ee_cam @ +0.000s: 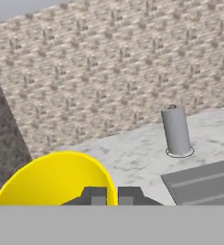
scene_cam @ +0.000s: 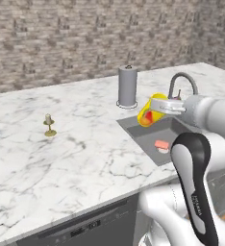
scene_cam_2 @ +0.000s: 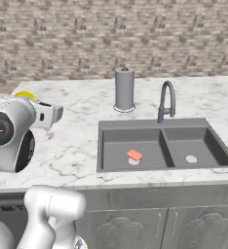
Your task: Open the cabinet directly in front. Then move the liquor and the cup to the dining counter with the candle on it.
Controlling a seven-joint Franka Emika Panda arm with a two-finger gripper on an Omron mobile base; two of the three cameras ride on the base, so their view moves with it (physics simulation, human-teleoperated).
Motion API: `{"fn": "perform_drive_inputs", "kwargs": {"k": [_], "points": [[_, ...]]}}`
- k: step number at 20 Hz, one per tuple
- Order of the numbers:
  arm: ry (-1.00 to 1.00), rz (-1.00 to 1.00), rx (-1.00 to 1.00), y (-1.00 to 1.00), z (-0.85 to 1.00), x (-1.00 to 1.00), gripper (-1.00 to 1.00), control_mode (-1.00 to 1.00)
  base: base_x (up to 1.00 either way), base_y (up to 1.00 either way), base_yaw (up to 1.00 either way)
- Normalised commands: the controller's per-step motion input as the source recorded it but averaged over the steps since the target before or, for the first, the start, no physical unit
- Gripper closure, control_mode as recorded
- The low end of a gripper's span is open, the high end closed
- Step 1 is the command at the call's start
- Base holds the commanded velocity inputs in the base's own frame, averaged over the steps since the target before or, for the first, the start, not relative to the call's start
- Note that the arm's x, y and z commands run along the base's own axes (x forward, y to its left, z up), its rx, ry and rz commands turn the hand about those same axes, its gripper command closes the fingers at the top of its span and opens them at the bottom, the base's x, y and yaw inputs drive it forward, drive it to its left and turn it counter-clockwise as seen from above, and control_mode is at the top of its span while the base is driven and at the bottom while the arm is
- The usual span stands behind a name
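Marble dining counter [scene_cam: 85, 158] under a brick wall: the candle [scene_cam: 49, 125] stands near its left edge, and no liquor bottle is seen on it. Right of that, the gripper [scene_cam: 155, 106] has its jaws clamped on the yellow cup [scene_cam: 147, 115], carried tilted in the air over the sink [scene_cam: 148, 132] corner. Judged: cup delivery nearly done, placing remains; liquor likely left.

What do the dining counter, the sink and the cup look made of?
Dining counter: polished white marble by its grey veining, possibly imitation. Sink: matte dark grey, uniform and without shine, perhaps composite or coated metal. Cup, held in the tool: smooth bright yellow with a red mark, likely plastic or glazed ceramic.
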Motion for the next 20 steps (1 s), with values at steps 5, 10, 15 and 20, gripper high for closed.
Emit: {"fn": "perform_drive_inputs", "kwargs": {"k": [5,10,15,20], "points": [[0.18,-0.01,-0.01,0.07,0.0,0.53,1.0,-1.0,0.0,0.0,0.0],[0.49,0.0,-0.1,0.31,-0.16,0.58,1.0,-1.0,0.0,0.0,0.0],[0.45,0.0,-0.09,0.14,-0.61,0.24,1.0,-1.0,0.0,0.0,0.0],[0.21,0.0,0.0,0.0,-0.38,0.0,1.0,-1.0,0.0,0.0,0.0]]}}
